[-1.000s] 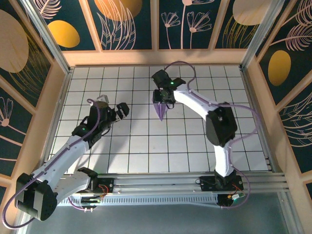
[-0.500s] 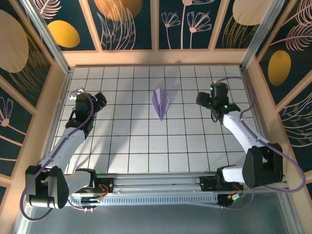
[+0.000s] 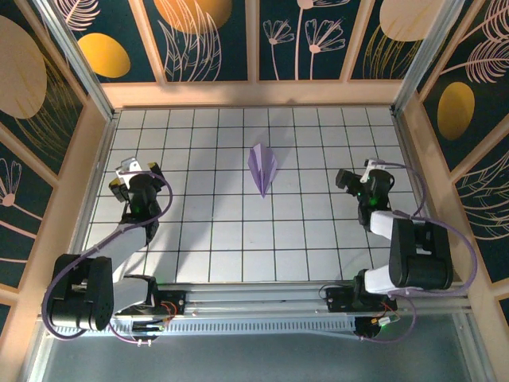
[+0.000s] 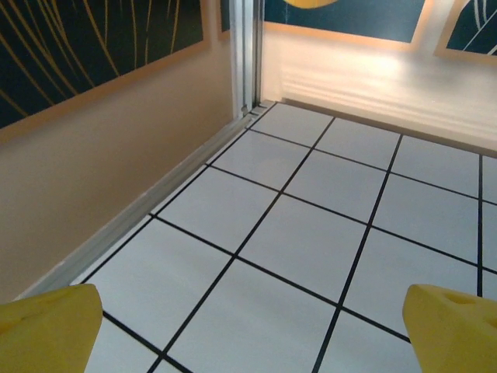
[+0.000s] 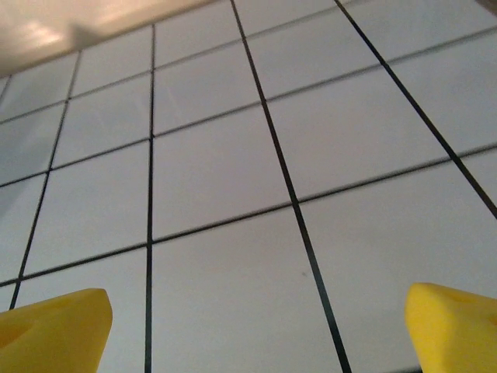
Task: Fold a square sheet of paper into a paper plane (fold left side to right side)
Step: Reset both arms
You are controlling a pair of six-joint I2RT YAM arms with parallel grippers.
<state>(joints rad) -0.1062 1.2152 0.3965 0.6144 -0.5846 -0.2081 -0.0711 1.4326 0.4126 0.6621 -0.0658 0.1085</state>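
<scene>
Lavender paper folded into a narrow dart, the paper plane (image 3: 262, 168) lies flat on the white tiled table (image 3: 207, 231), its sharp tip pointing toward the arm bases. Nothing touches it. The left gripper (image 3: 134, 177) sits well apart from the plane on its left, close to the side wall. The right gripper (image 3: 359, 177) sits well apart on the plane's right, somewhat less far out. Both pincers are about level with the plane's middle. In the left wrist view the left gripper (image 4: 252, 330) has its yellow pads (image 4: 54, 326) spread wide over bare tile. The right gripper (image 5: 255, 330) is likewise spread, pinching nothing.
</scene>
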